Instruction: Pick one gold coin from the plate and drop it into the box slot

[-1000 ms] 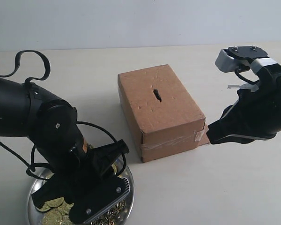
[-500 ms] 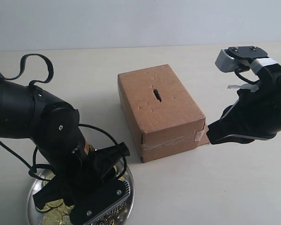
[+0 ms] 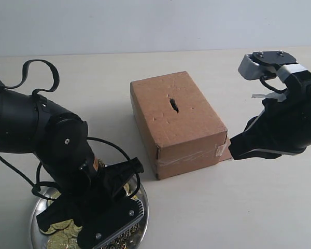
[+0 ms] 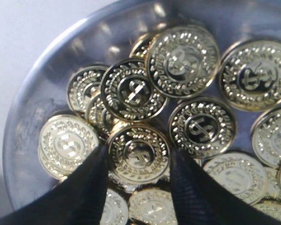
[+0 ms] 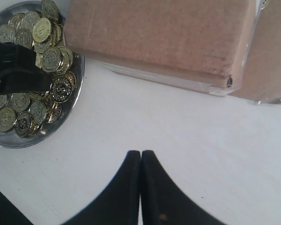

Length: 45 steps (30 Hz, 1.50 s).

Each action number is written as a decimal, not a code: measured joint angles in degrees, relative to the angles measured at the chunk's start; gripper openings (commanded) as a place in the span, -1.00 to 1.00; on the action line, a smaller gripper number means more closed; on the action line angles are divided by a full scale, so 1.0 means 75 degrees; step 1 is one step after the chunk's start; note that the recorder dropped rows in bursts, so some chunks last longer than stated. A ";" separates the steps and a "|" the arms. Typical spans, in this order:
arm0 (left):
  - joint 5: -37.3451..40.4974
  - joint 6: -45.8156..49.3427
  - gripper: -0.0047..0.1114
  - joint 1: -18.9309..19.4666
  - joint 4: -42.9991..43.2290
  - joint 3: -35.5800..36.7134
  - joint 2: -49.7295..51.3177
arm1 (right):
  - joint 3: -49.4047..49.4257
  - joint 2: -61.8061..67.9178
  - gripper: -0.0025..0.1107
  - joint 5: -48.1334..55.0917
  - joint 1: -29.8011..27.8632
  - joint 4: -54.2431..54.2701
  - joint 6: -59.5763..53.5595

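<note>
The silver plate (image 3: pixel 143 207) sits at the front left, holding several gold coins (image 3: pixel 59 240). My left gripper (image 4: pixel 138 152) is down in the plate (image 4: pixel 37 98), its two black fingertips (image 4: pixel 97 161) pressed against opposite edges of one gold coin (image 4: pixel 138 151) lying flat on the pile. The brown cardboard box (image 3: pixel 189 129) stands in the middle, with the dark slot (image 3: pixel 173 105) in its top face. My right gripper (image 3: pixel 235 148) hovers just right of the box's taped end, shut and empty (image 5: pixel 140 153). The right wrist view also shows the plate (image 5: pixel 18 140) and the box (image 5: pixel 159 37).
The box's flap (image 3: pixel 226 153) sticks out toward my right gripper at table level. My left arm's black body and cables (image 3: pixel 41 129) cover much of the plate in the exterior view. Bare pale table (image 3: pixel 223 207) lies in front of the box.
My left arm dropped a little lower over the plate a second ago and has held still since. The right arm and box have not moved.
</note>
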 measured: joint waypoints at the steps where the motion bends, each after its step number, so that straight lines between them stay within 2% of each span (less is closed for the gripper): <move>1: 0.0000 0.0000 -0.28 0.0000 0.0000 0.0000 0.0000 | 0.0000 0.0000 -0.96 0.0000 0.0000 0.0000 0.0000; 15: -0.0025 0.0000 -0.28 0.0000 0.0000 0.0000 -0.0235 | 0.0000 0.0000 -0.96 0.0000 0.0000 0.0000 0.0000; 21: -0.0025 0.0000 -0.04 0.0000 0.0000 0.0000 -0.0235 | 0.0000 0.0000 -0.96 0.0000 0.0000 0.0000 0.0000; 45: -0.0088 0.0000 -0.04 0.0000 0.0000 0.0000 -0.0104 | 0.0000 0.0000 -0.96 0.0000 0.0000 0.0000 0.0000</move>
